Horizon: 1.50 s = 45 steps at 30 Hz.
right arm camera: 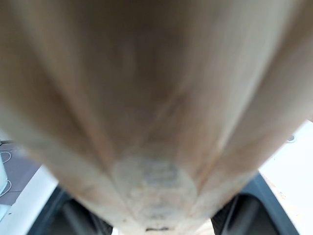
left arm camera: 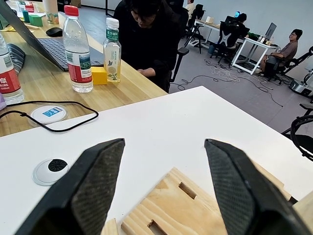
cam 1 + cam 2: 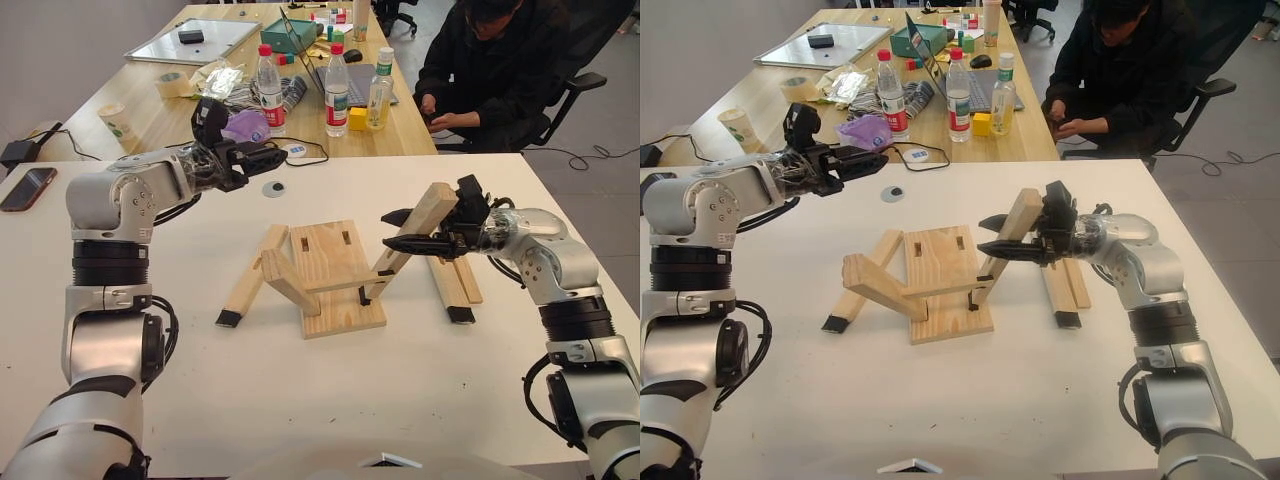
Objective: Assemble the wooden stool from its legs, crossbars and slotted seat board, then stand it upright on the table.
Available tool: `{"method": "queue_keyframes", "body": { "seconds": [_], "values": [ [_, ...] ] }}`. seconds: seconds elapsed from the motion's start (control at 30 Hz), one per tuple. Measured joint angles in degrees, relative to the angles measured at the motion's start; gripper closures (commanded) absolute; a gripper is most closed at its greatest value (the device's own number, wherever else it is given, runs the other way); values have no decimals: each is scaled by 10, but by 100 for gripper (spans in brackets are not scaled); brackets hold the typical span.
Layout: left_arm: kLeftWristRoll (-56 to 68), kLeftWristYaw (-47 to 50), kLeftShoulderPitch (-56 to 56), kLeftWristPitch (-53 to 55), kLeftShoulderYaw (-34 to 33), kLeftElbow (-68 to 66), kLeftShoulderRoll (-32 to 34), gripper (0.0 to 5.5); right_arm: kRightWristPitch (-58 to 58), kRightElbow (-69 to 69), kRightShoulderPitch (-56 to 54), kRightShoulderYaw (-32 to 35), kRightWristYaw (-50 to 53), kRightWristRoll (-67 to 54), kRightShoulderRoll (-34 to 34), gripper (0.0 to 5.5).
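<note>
Head eyes look down over the table (image 3: 300, 400) (shared); wrist cameras sit close.

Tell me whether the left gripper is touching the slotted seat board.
Apart. In the left eye view the left gripper hangs open beyond the seat board, with bare white table showing between them.

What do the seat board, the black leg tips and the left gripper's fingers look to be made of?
Seat board: pale bare wood, likely pine; grain shows, no gloss. Leg tips: matte black caps, probably rubber or plastic. Fingers of the left gripper: black, finely pebbled faces, seemingly rubbery.
</note>
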<state>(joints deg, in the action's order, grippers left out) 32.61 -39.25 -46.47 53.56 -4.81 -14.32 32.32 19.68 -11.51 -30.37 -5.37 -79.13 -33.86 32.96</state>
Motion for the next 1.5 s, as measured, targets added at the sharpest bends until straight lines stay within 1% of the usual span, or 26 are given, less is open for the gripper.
{"method": "queue_keyframes", "body": {
  "seconds": [0.2, 0.5, 0.6, 0.67, 0.73, 0.8, 0.87, 0.93, 1.0, 1.1, 1.2, 1.33, 1.5],
  "values": [
    [2, 1, 0, 19, -8, 0, -2, 250, -29, -13, -5, -16, -8, 19, 21, 345],
    [2, 2, 0, 39, -11, 1, -9, 250, -40, -24, 1, -17, -14, 19, 22, 345],
    [20, 1, -5, 63, -16, 35, -13, 250, -48, -24, 5, -17, -15, 19, 22, 345],
    [41, -14, -7, 81, -12, 82, -10, 250, -54, -23, 7, -17, -15, 19, 22, 345],
    [68, -69, -15, 87, 18, 176, 10, 250, -57, -23, 8, -18, -14, 19, 22, 345],
    [73, -134, -28, 85, 62, 248, 62, 250, -57, -23, 9, -18, -14, 19, 22, 345],
    [69, -191, -57, 83, 101, 283, 105, 250, -57, -23, 9, -18, -13, 19, 23, 345],
    [55, -257, -116, 79, 157, 305, 150, 250, -57, -23, 9, -19, -13, 19, 24, 345],
    [29, -290, -169, 81, 220, 314, 164, 250, -57, -22, 11, -20, -10, 19, 25, 345],
    [-15, -301, -226, 107, 326, 326, 154, 250, -58, -22, 12, -21, -6, 19, 25, 345],
    [-39, -298, -249, 136, 398, 331, 118, 250, -58, -21, 11, -23, -6, 19, 25, 345],
    [-65, -280, -262, 155, 464, 335, 71, 250, -59, -19, 13, -23, -5, 19, 25, 345],
    [-89, -252, -266, 163, 496, 327, 34, 250, -61, -7, 20, -24, 4, 19, 27, 345]
  ]
}}
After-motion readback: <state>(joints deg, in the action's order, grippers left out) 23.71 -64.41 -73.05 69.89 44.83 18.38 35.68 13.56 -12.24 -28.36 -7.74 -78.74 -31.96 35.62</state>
